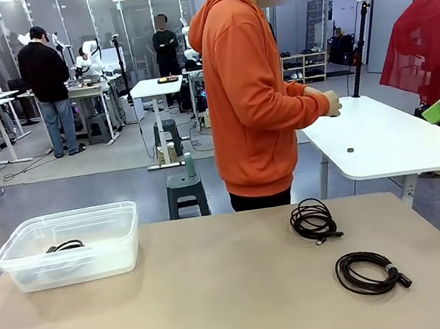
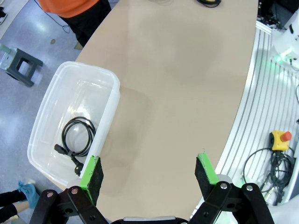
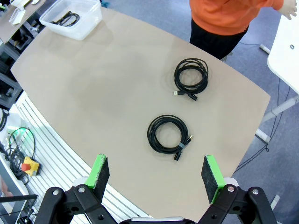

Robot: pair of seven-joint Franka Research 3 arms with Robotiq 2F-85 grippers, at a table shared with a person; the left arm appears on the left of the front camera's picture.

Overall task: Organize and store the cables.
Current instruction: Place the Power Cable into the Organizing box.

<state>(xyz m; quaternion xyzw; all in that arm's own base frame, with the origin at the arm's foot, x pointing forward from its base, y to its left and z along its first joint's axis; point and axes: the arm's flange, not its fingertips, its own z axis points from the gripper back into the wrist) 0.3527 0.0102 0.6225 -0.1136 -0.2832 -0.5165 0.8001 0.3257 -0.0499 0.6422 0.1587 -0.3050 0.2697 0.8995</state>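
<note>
Two coiled black cables lie on the beige table: one point(image 1: 314, 220) toward the far side near the person, another point(image 1: 370, 271) nearer the right front; the right wrist view has them as the far coil point(image 3: 190, 78) and the near coil point(image 3: 168, 133). A third coiled cable point(image 2: 77, 138) rests inside the clear plastic bin point(image 1: 69, 248) at the table's left. My left gripper point(image 2: 149, 173) hangs open high above the table beside the bin point(image 2: 74, 121). My right gripper point(image 3: 156, 176) is open too, high over the table's edge, with the near coil ahead of its fingers.
A person in an orange hoodie point(image 1: 255, 95) stands at the far side, turned toward a white side table point(image 1: 387, 138). An emergency stop button point(image 2: 280, 139) and loose wires sit off the table's robot-side edge. Bare tabletop point(image 1: 220, 286) stretches between bin and coils.
</note>
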